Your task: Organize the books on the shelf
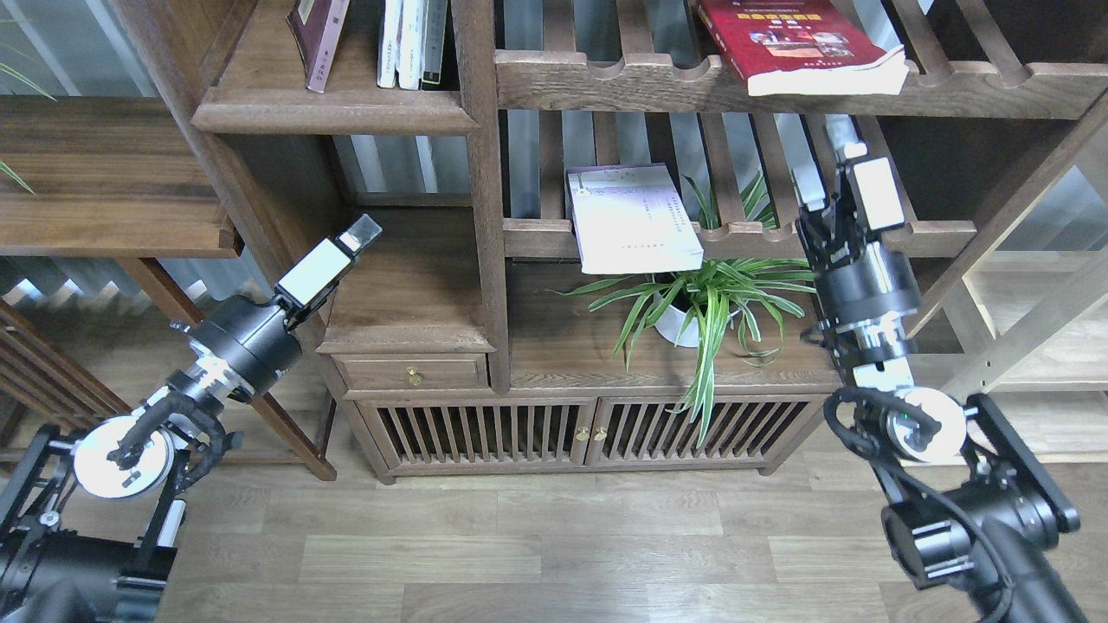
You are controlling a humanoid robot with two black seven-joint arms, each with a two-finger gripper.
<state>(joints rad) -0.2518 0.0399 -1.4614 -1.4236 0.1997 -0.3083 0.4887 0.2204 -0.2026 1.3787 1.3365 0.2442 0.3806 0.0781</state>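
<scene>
The maroon book leans in the top-left compartment on the dark-brown shelf. The thick red book lies flat on the upper slatted rack. The pale white-lavender book lies on the middle slatted rack and overhangs its front rail. My right gripper is open and empty. It points up just below the red book, to the right of the pale book. My left gripper is empty, low in front of the compartment under the shelf. Its fingers cannot be told apart.
Several white-spined books stand upright beside the maroon one. A potted spider plant sits on the cabinet top under the pale book. A pale light-wood rack stands at the right, a dark side table at the left.
</scene>
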